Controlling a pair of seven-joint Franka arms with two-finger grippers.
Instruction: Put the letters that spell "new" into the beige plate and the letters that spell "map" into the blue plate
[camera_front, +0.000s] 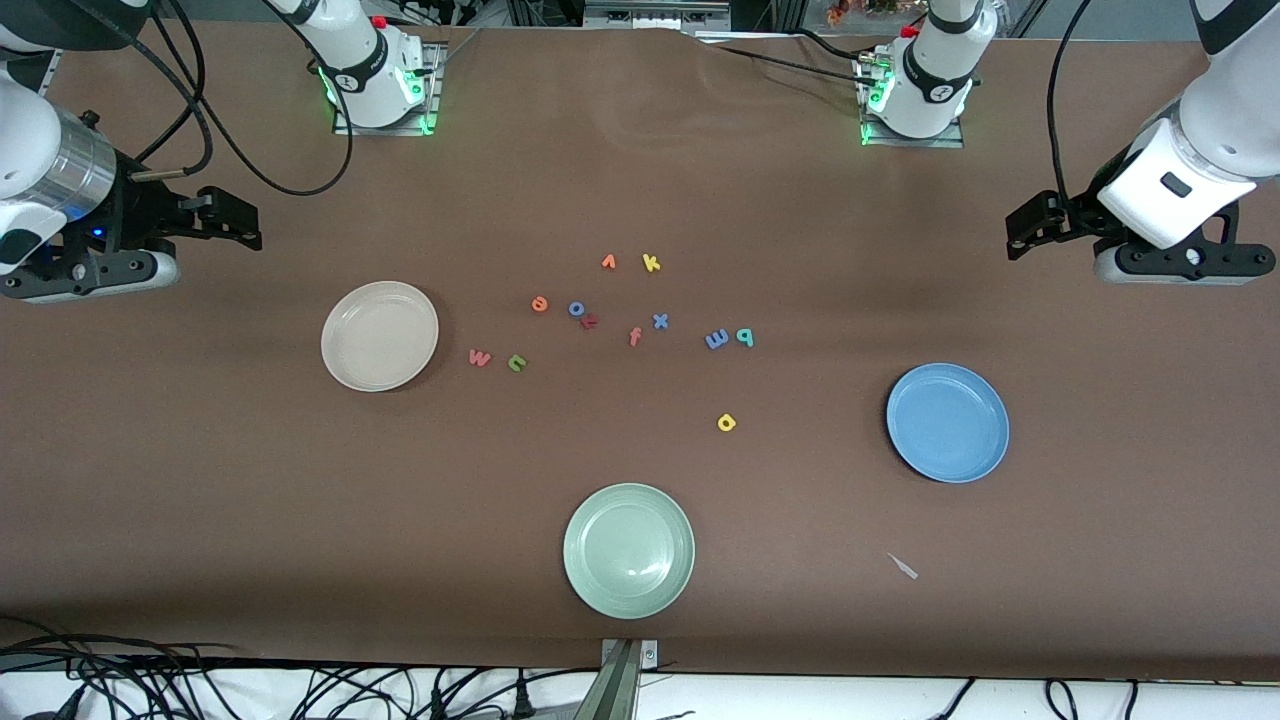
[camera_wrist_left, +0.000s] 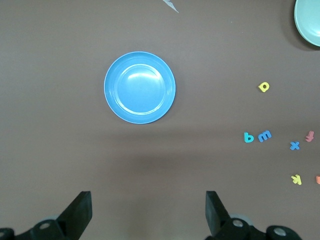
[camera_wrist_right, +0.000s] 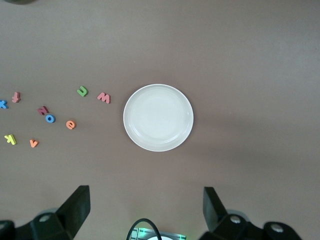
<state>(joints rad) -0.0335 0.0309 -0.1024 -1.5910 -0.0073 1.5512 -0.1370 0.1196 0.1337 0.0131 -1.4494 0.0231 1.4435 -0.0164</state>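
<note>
While both arms wait high at the table's ends, the front view shows the left gripper (camera_front: 1030, 228) over bare table toward the left arm's end, and the right gripper (camera_front: 240, 222) over bare table toward the right arm's end. The green plate (camera_front: 629, 550) serves as the landmark; everything else lies farther from the front camera than it. The beige plate (camera_front: 380, 335) sits toward the right arm's end from it, the blue plate (camera_front: 947, 422) toward the left arm's end. Both are empty. The w (camera_front: 480, 357) and n (camera_front: 516, 363) lie just beside the beige plate, the e (camera_front: 540, 304) a little farther back. The m (camera_front: 717, 339) and p (camera_front: 744, 337) lie side by side, toward the left arm's end from the green plate; the a (camera_front: 727, 423) lies alone, nearer to the green plate than they are. A v (camera_front: 608, 262), k (camera_front: 651, 263), o (camera_front: 577, 309), f (camera_front: 635, 337) and x (camera_front: 660, 321) are scattered between the two groups.

In the left wrist view the left gripper (camera_wrist_left: 148, 212) hangs with fingers (camera_wrist_left: 80, 210) wide apart and nothing between them, over table near the blue plate (camera_wrist_left: 140, 87). The a (camera_wrist_left: 264, 87), p (camera_wrist_left: 248, 137) and m (camera_wrist_left: 265, 135) lie between it and the green plate (camera_wrist_left: 308, 22).

In the right wrist view the right gripper (camera_wrist_right: 147, 210) is likewise spread and empty, over table near the beige plate (camera_wrist_right: 158, 117). The w (camera_wrist_right: 104, 97), n (camera_wrist_right: 82, 91) and e (camera_wrist_right: 70, 124) lie beside that plate.
</note>
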